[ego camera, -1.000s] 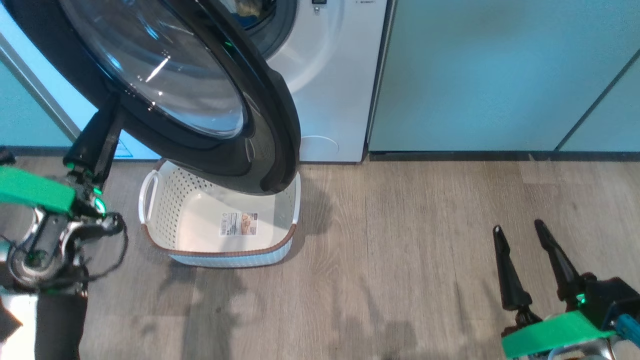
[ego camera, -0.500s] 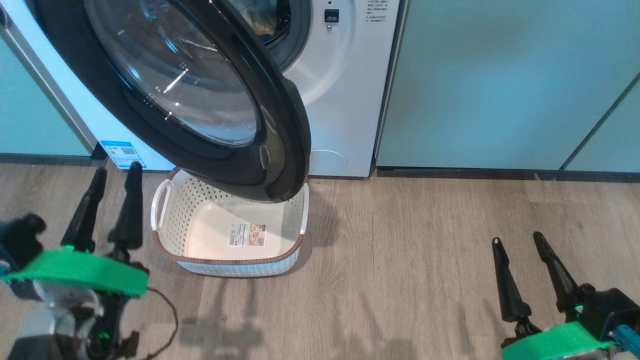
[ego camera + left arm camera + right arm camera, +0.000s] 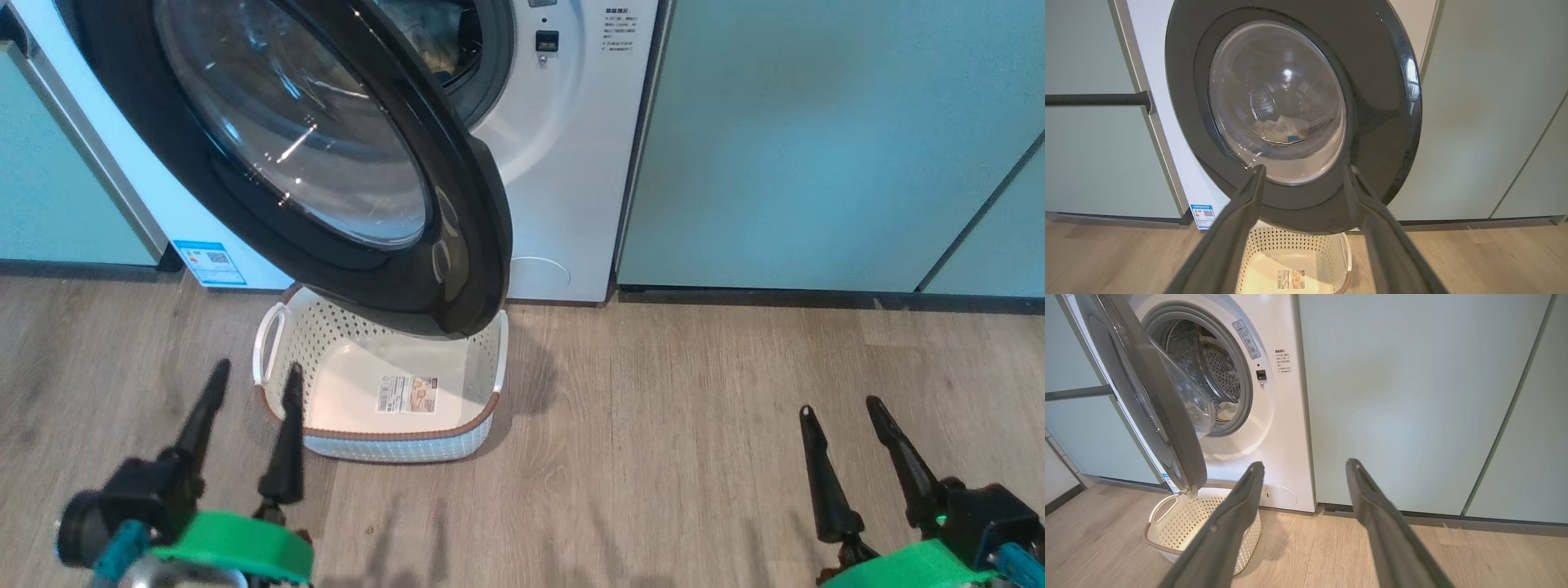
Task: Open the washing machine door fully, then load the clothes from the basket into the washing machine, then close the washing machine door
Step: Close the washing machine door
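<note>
Fig.: my L gripper [image 3: 257, 369] sits low left, fingers spread wide, gripping nothing, tips just beside the basket [image 3: 392, 445]. My R gripper [image 3: 840, 407] is equally wide and unloaded, well apart over the floor [image 3: 694, 425]. The washing machine door [image 3: 465, 245] stands ajar above the basket. I see the clothes [image 3: 1282, 126] inside the washing machine [image 3: 563, 163]

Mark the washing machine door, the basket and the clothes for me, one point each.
washing machine door [image 3: 302, 139], head view, on the clear glass bowl.
basket [image 3: 392, 435], head view, on the brown front rim.
clothes [image 3: 1227, 411], right wrist view, on pale fabric inside the drum.
</note>
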### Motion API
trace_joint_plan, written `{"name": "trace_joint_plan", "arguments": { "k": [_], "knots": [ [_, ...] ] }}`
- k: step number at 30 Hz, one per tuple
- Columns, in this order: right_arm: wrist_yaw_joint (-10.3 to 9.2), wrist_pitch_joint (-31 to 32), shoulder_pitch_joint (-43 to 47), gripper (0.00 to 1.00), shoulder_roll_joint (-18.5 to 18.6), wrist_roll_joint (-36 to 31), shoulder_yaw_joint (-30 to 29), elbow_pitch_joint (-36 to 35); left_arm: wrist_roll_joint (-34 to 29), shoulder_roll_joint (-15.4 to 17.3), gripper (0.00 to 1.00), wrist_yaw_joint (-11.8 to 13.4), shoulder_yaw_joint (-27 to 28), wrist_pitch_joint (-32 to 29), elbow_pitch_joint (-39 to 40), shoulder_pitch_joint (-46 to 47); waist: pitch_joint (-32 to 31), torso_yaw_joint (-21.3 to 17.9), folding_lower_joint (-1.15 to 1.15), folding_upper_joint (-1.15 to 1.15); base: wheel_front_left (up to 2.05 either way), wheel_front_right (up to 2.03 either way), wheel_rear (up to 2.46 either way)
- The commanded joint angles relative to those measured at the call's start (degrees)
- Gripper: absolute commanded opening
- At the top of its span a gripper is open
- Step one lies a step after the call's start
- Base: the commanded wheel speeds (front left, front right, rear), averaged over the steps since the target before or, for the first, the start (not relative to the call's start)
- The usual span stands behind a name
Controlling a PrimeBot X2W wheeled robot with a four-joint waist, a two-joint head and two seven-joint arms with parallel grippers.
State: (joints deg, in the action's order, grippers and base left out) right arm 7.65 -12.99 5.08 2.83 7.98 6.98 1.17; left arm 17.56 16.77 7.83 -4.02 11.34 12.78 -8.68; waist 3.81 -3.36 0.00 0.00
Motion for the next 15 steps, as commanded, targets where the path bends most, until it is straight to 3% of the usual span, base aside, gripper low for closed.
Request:
{"name": "trace_joint_plan", "arguments": {
  "k": [1,15],
  "knots": [
    [-0.16,0.17,-1.27,1.0,0.05,-0.37,0.98,-2.21,-0.84,0.11,1.0,0.5,1.8,0.77,1.63,1.73,-0.09,-0.03,0.0,0.0,0.0,0.0,0.0],
    [-0.16,0.47,-0.67,1.0,0.05,-0.55,0.77,-2.91,0.46,-1.57,1.0,1.46,1.22,0.54,-2.14,0.82,-0.95,-0.63,0.0,0.0,0.0,0.0,0.0]
  ]
}}
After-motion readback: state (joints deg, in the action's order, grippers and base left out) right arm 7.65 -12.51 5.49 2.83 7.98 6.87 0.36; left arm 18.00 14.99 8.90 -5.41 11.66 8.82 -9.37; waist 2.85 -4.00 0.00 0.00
